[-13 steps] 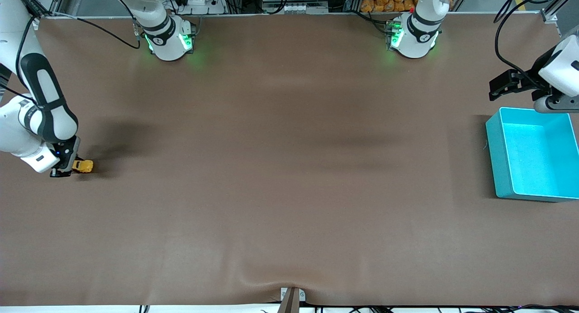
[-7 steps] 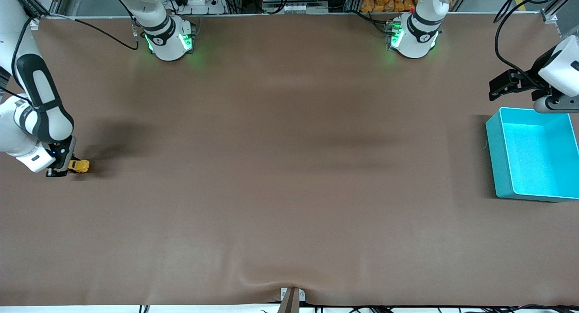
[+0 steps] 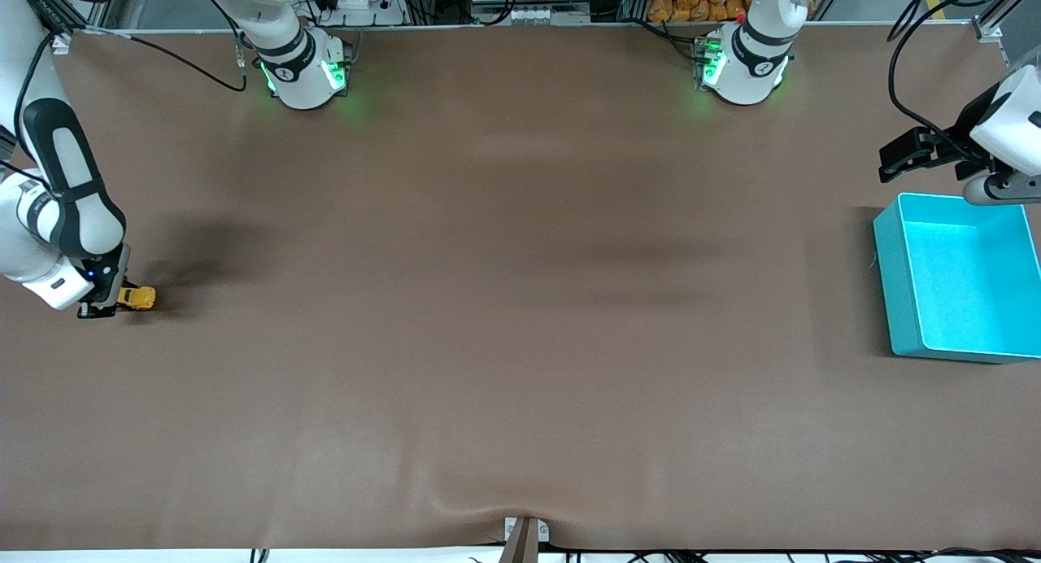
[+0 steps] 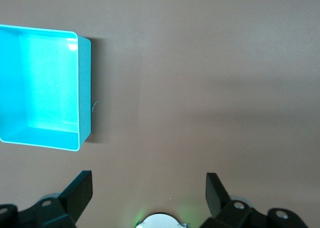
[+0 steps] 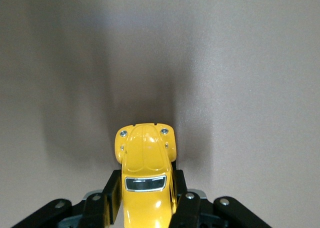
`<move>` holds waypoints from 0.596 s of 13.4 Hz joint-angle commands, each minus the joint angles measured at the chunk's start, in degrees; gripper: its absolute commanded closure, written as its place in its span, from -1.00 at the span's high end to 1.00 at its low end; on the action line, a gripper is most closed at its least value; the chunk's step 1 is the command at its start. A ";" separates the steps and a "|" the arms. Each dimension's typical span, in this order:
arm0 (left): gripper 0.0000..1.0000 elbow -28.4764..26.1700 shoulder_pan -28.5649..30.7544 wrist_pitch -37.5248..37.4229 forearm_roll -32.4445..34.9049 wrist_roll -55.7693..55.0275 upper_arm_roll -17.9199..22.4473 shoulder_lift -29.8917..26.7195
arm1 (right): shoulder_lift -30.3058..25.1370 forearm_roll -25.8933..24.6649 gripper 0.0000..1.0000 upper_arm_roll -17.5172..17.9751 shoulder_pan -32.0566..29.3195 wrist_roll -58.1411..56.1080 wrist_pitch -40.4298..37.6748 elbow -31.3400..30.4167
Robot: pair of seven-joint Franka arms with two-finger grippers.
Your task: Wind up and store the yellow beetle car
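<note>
Right gripper (image 3: 104, 301) is clamped on the yellow beetle car (image 3: 138, 298) low at the right arm's table end, seemingly mid-wind, while the left gripper (image 4: 149, 195) waits spread wide beside the empty turquoise box (image 3: 895, 290), storing still ahead.

yellow beetle car (image 5: 146, 180) rear cut off

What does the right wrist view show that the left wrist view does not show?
Only the right wrist view shows the yellow beetle car, held between the fingers of the right gripper. Only the left wrist view shows the turquoise box and the open left gripper, which waits. Both views show the brown table.
</note>
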 commanded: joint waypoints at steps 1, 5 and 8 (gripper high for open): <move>1.00 -0.48 0.21 0.37 -0.71 -0.81 -0.22 -0.76 | 3.07 0.65 -0.18 0.60 -1.88 -2.47 -1.44 2.99; 1.00 -0.48 0.21 0.90 -0.80 -0.54 -0.22 -0.76 | 3.42 0.74 -0.14 0.60 -2.50 -2.38 -1.63 3.44; 1.00 -0.57 0.21 1.25 -0.80 -0.36 -0.22 -0.76 | 3.42 0.92 -0.14 0.60 -3.20 -2.38 -1.63 3.44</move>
